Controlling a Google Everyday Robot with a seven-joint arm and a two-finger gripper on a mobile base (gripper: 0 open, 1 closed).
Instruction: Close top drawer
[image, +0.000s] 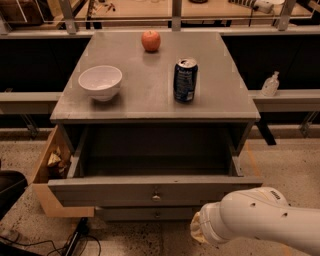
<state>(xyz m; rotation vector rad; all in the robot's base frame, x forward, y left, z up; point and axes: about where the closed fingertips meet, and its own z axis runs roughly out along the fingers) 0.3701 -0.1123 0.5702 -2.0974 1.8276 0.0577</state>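
Note:
The top drawer (110, 190) is a wide grey wooden drawer standing partly open from the grey cabinet (145, 102). Its dark inside shows behind a flat front with a small round knob (156, 194). My arm's white link (255, 222) reaches in from the lower right, and its tan-cuffed end (199, 231) sits just below the right part of the drawer front. The gripper itself is that end, so it is in view. A shorter grey drawer front (135, 214) shows beneath.
On the cabinet top stand a white bowl (100, 81), a dark soda can (185, 80) and a red apple (151, 40). A light wooden box (47, 167) with clutter sits at the cabinet's left. A black object (9, 189) and cables lie at lower left. A pump bottle (270, 84) stands on the right ledge.

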